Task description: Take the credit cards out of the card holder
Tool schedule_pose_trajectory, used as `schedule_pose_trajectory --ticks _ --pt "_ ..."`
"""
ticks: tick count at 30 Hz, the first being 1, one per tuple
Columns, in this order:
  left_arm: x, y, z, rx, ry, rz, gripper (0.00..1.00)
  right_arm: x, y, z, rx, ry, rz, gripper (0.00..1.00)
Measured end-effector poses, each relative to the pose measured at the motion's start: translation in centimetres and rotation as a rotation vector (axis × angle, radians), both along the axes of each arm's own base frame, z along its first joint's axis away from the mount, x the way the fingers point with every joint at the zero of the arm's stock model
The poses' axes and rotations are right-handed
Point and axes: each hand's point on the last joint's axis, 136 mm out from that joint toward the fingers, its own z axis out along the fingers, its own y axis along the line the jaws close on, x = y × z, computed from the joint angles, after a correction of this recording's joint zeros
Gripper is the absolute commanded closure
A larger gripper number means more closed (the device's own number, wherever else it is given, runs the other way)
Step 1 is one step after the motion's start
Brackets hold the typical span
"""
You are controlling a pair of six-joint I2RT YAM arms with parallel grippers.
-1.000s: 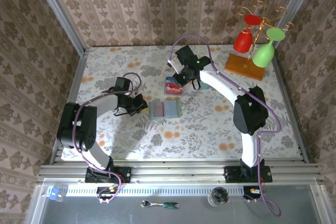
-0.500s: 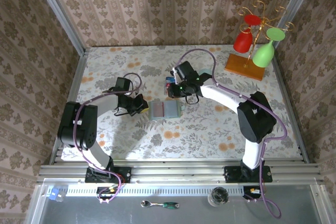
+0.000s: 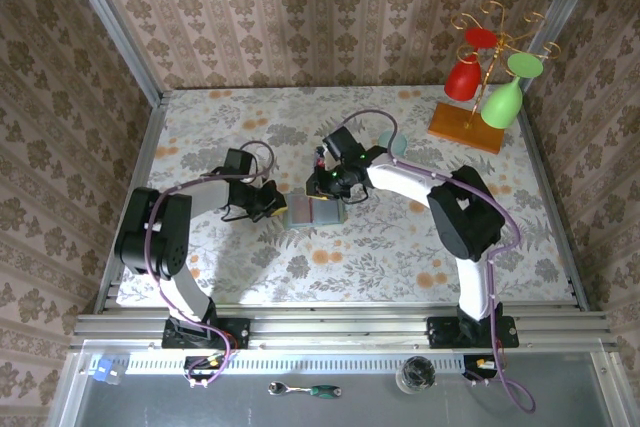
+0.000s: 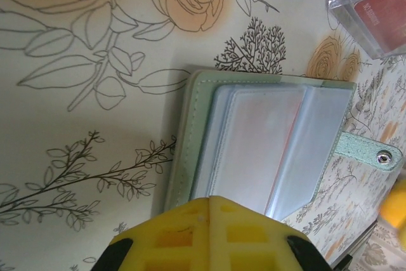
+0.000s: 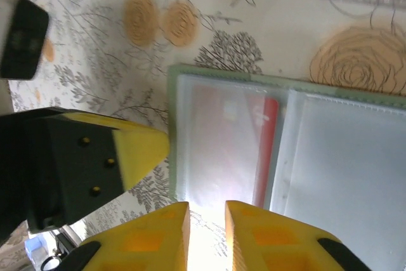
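The card holder (image 3: 315, 212) lies open and flat on the surface before me, grey-green, with its clear sleeves facing up and its snap tab sticking out at one side. A red card (image 5: 269, 150) sits in one sleeve. Another red card (image 4: 387, 17) lies in a clear box nearby.

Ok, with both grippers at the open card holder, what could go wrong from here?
1. The red card lies under a clear sleeve of the card holder; the right gripper, fingers narrowly apart at the holder's edge, may pinch sleeve instead of card.
2. The left gripper, shut, sits close beside the right one; they could collide.
3. It meets the holder at one edge only, so the holder might lift with a pull.
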Motion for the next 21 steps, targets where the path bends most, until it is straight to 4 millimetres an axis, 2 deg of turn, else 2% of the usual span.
schedule_pose_trajectory --ticks 4,13,21 --pt "0.1 -0.1 0.1 -0.004 -0.005 0.000 0.99 -0.3 0.3 -0.8 0.007 0.038 -0.002 0.74" --pt "-0.1 -0.1 -0.5 0.001 0.014 0.000 1.00 -0.1 1.1 -0.1 0.043 0.054 0.002 0.69" --pt "-0.1 0.0 -0.6 0.002 0.016 0.000 1.00 -0.6 1.4 -1.9 0.039 0.107 0.012 0.67"
